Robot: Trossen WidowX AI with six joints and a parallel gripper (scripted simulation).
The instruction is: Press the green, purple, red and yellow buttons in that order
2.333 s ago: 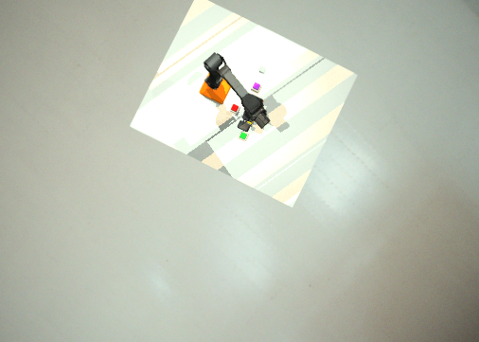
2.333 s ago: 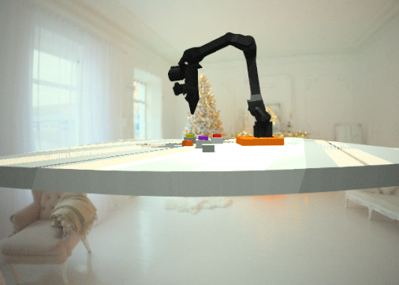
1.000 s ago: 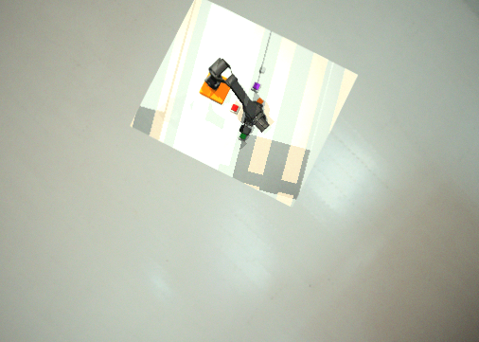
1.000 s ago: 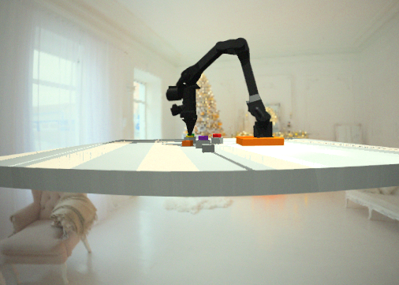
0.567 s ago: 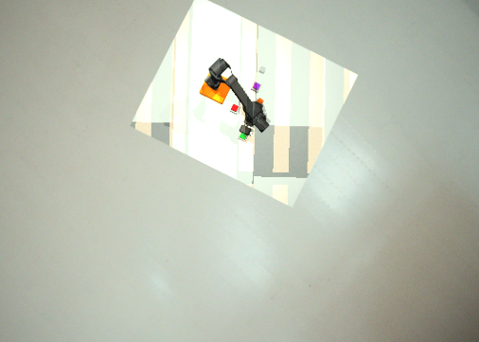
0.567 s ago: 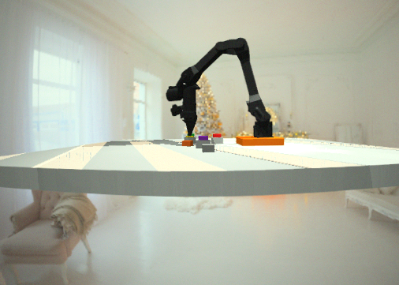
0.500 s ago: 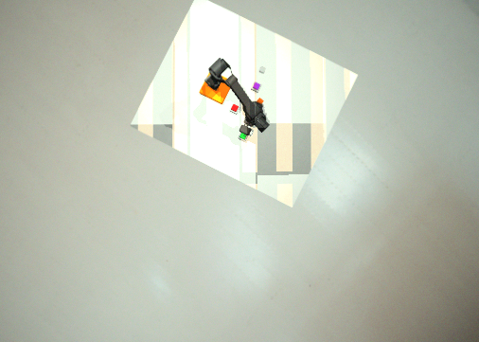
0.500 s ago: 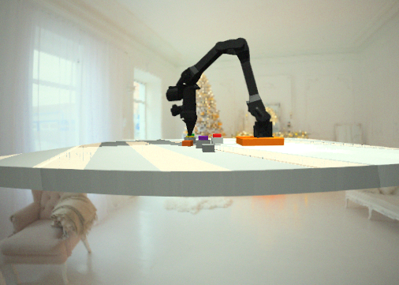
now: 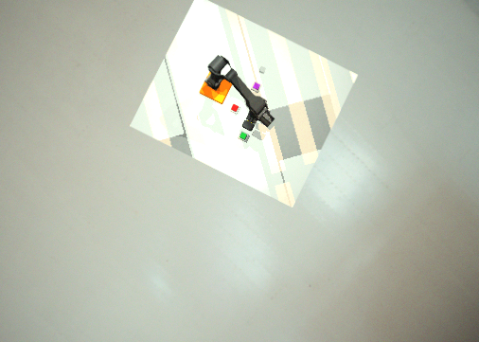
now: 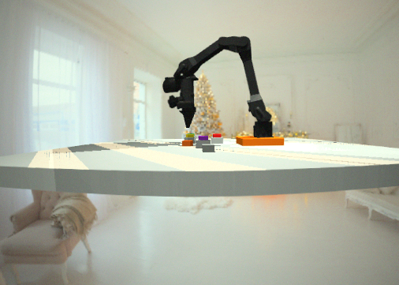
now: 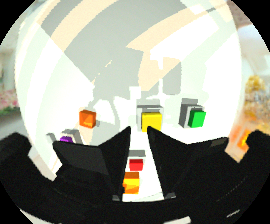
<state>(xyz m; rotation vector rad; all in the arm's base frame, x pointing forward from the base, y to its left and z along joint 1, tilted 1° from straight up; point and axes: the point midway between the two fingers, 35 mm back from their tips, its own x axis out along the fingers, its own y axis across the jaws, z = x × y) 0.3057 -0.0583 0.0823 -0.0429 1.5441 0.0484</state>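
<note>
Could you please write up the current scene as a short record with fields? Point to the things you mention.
gripper: fingers slightly parted, nothing held, raised above the table [image 9: 175, 44] [image 10: 118, 178] [image 11: 111, 60]; gripper [image 9: 252, 118] [image 10: 188, 126] [image 11: 139, 128]
button nearest below fingertips: yellow button [image 10: 190, 136] [image 11: 151, 122]
other buttons: green button [image 9: 243, 135] [image 10: 191, 134] [image 11: 197, 119], purple button [image 9: 256, 86] [image 10: 203, 137] [image 11: 66, 140], red button [image 9: 235, 108] [image 10: 217, 135] [image 11: 136, 165]
blocks: orange block [image 10: 187, 143] [image 11: 87, 118], gray block [image 9: 262, 69] [image 10: 208, 148] [image 11: 51, 138]
hidden in top view: yellow button, orange block
fingertip contact: none visible

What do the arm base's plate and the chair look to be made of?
Plate: probably painted plastic or metal, even orange, sharp edges.
Chair: likely padded fabric on a wood frame, given its tufted back and slim pale legs.
</note>
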